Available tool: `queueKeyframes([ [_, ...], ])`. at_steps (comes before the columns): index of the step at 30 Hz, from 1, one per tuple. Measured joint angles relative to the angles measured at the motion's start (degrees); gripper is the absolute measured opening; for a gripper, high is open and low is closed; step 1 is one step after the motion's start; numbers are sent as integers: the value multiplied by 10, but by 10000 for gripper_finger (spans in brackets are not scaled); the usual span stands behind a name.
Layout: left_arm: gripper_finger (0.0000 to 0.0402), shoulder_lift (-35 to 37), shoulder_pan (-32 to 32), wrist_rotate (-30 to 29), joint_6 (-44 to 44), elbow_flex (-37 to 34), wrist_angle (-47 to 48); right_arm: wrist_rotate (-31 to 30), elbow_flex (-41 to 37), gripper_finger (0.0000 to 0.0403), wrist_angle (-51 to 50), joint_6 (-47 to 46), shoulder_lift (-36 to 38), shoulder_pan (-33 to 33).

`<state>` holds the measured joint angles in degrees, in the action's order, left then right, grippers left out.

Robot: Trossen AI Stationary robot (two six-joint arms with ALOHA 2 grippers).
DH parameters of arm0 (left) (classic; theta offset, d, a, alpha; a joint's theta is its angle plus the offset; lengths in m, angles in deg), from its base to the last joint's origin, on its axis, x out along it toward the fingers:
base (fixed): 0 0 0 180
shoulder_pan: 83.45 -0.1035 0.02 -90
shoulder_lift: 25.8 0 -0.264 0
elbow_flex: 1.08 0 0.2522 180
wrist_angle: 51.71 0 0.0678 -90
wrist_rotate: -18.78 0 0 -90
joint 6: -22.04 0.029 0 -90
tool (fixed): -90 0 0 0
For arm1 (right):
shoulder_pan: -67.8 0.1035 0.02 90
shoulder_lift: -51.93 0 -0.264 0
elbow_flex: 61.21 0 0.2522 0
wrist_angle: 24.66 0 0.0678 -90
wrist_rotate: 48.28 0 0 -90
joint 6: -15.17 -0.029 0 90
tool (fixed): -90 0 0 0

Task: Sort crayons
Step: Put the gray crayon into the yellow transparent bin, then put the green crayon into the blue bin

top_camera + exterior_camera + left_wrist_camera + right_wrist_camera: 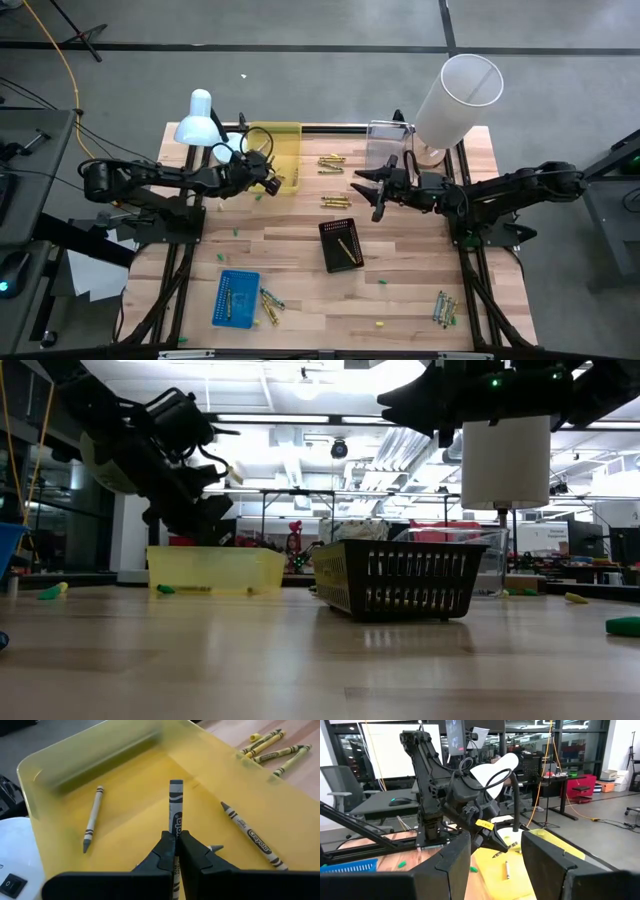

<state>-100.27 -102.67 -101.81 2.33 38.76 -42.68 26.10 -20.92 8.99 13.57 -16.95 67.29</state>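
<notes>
My left gripper is over the yellow tray, shut on a grey crayon. Three more grey crayons lie flat on the tray's floor. My right gripper hangs open and empty near the table's middle, between the clear bin and the black basket, which has one crayon in it. Loose yellow crayons lie on the table right of the yellow tray, and more crayons lie nearer the middle. My left gripper pinches the grey crayon between its two fingertips, on the wrapper around mid-length. The crayon lies across the fingers and sticks out on both sides of them. The fingers slant down into the tray from the table's left. The crayon's free ends are above the tray floor.
A blue tray with crayons beside it lies near the front left. More crayons lie at the front right. A white lamp stands left of the yellow tray and a tall white cylinder at the back right.
</notes>
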Motion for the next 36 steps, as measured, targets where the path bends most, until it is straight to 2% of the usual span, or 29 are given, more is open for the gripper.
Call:
queueKeyframes([
  [7, 25, 0, 1, -7, 17, 0, -1, 0, 0, 169, 0, 0, 0, 0],
  [14, 82, 0, 14, -38, 35, 0, -6, -2, 0, 169, -1, 0, 0, 0],
  [18, 116, 0, 18, -35, 40, 0, -25, -3, 0, 169, -8, -1, 0, 0],
  [22, 139, 2, 23, -4, 63, 0, -76, -3, 0, 169, -10, -1, 0, 0],
  [28, 150, 2, 51, 110, 112, 0, -216, -2, 0, 169, -16, -1, 0, 0],
  [36, 148, 3, 115, 333, 178, 0, -411, -2, 0, 169, -26, -1, -1, 0],
])
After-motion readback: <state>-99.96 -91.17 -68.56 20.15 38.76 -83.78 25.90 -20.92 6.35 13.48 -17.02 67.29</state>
